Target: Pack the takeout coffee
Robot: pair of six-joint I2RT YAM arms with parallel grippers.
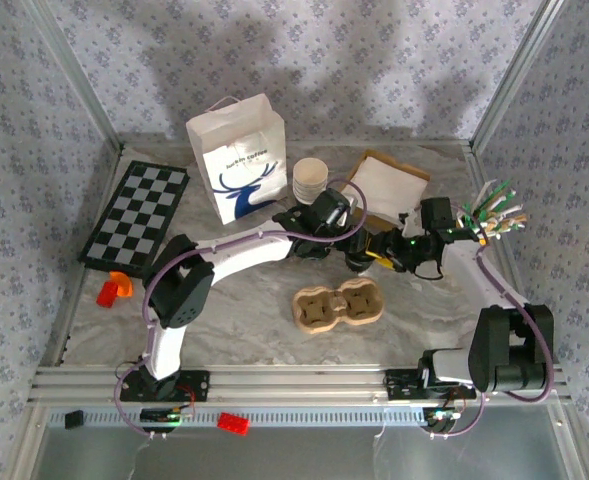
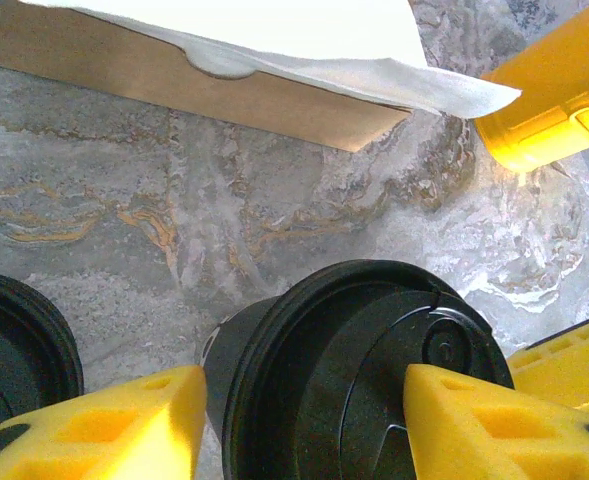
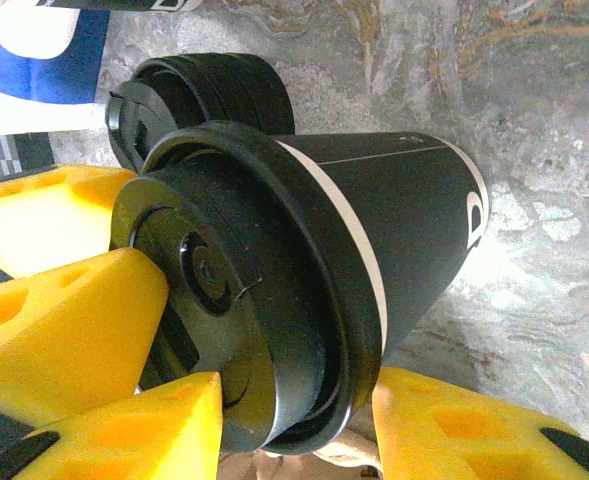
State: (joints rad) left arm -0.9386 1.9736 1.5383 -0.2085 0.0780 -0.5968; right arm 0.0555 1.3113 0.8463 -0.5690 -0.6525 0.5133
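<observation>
1. While both arms bunch up mid-table, the far left has a black-and-white checkerboard mat [image 1: 136,213] lying flat on the grey marble-look table [image 1: 234,320].
2. Next over, a white paper bag with a blue deer logo [image 1: 238,160] stands upright at the back, with a stack of tan paper cups [image 1: 310,178] just beside it.
3. The left gripper [image 2: 304,400] has its yellow foam fingers [image 2: 124,425] either side of the black plastic lid [image 2: 374,360]. Can't tell if they're squeezing or loose.
4. That lid sits on the black paper cup with a white band [image 3: 404,230], mid-table, just behind the brown pulp two-cup carrier [image 1: 338,307] and not in it.
5. The right gripper [image 3: 314,425] is at the rim of the cup's lid.
6. A brown cardboard box of white napkins [image 1: 386,182] sits back right.
</observation>
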